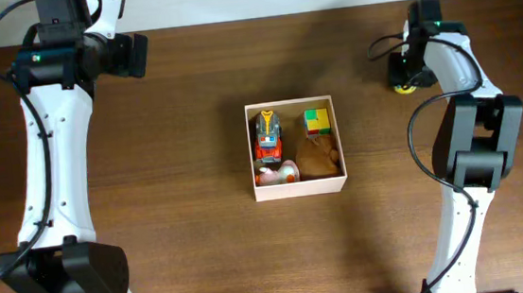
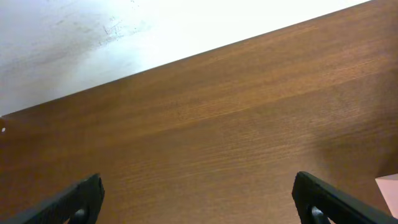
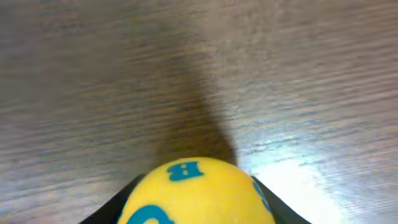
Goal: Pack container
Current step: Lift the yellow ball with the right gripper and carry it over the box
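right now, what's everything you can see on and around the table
container: 1, white, tan inside, table centre
toy car: 1, orange-red, container's left side
block: 1, green-yellow, container's far right corner
plush toy: 1, brown, container's right side
small toy: 1, pink-white, container's near left corner
ball: 1, yellow, blue letters, held far right
table: 1, brown wood
left gripper: 1, black, open, far left
right gripper: 1, black, shut on ball, far right
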`<state>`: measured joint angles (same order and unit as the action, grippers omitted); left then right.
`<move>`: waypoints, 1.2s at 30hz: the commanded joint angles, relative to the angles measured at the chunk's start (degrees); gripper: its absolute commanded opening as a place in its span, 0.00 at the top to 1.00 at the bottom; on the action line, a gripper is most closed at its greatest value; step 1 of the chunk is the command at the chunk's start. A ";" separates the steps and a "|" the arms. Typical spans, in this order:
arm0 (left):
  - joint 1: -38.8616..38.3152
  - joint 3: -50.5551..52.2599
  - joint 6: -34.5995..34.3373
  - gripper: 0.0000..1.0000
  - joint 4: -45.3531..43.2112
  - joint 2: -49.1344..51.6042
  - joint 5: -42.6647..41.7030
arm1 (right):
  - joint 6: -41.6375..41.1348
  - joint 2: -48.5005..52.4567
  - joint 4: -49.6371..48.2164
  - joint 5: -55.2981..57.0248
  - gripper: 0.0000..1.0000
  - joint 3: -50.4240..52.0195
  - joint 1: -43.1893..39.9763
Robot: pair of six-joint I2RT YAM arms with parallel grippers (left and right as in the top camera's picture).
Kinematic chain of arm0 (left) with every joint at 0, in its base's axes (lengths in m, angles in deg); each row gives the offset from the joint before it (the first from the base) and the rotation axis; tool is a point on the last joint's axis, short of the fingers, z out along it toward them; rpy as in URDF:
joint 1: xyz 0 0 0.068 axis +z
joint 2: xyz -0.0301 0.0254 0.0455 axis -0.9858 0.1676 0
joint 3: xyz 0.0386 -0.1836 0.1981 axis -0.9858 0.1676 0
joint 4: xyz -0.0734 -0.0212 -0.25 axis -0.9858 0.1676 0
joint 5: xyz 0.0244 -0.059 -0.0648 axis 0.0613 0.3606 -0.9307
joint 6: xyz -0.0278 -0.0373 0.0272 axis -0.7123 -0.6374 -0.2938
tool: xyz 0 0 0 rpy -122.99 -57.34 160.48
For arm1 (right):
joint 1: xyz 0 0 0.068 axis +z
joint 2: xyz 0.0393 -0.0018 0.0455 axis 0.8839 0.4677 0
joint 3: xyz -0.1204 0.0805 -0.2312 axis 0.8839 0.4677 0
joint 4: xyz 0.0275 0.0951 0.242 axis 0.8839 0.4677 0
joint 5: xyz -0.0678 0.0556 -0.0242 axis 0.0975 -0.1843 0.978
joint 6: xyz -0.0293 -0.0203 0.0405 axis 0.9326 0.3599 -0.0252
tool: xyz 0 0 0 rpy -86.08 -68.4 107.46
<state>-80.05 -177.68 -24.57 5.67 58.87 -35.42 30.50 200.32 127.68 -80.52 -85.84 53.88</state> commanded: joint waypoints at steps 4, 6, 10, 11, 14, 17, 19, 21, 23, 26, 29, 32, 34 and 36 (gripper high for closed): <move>-0.13 -0.94 -0.59 0.01 -0.15 -0.35 0.17 | -0.20 0.50 3.23 0.72 0.52 -8.70 0.39; -0.13 -0.94 -0.59 0.01 -0.15 -0.35 0.17 | -0.20 0.42 5.40 0.70 0.52 -11.98 1.03; -0.13 -0.94 -0.57 0.01 -0.15 -0.35 0.17 | -0.20 0.35 9.99 0.68 0.52 -17.68 2.64; -0.13 -0.94 -0.59 0.01 -0.15 -0.35 0.17 | -0.22 0.35 11.69 0.68 0.51 -19.58 3.23; -0.13 -0.94 -0.59 0.01 -0.15 -0.35 0.20 | -0.39 0.33 18.86 0.22 0.50 -27.78 6.34; -0.13 -0.94 -0.59 0.01 -0.15 -0.35 0.17 | -0.39 0.28 24.76 -2.05 0.47 -34.64 9.14; -0.13 -0.94 -0.59 0.01 -0.15 -0.35 0.20 | -0.42 0.24 28.06 -3.58 0.47 -38.62 10.80; -0.13 -0.94 -0.59 0.01 -0.15 -0.35 0.17 | -0.42 0.24 31.50 -4.83 0.49 -42.75 12.72; -0.13 -0.94 -0.59 0.01 -0.15 -0.35 0.17 | -0.44 0.24 34.51 -5.77 0.56 -45.81 14.29; -0.13 -0.94 -0.59 0.01 -0.15 -0.35 0.17 | -0.46 0.24 37.88 -6.78 0.60 -48.09 16.24; -0.13 -0.94 -0.57 0.01 -0.15 -0.35 0.17 | -0.46 0.24 40.57 -6.91 0.63 -48.19 18.01; -0.13 -0.94 -0.57 0.01 -0.15 -0.35 0.20 | -0.46 0.26 42.49 -6.91 0.64 -48.17 19.54; -0.13 -0.94 -0.59 0.01 -0.15 -0.35 0.17 | -0.66 0.26 43.41 -7.08 0.64 -48.17 20.68; -0.13 -0.94 -0.57 0.01 -0.15 -0.35 0.17 | -0.63 0.26 44.41 -7.87 0.64 -48.17 21.75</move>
<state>-80.05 -177.68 -24.57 5.65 58.87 -35.42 30.28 200.80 171.42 -86.81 -133.16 73.71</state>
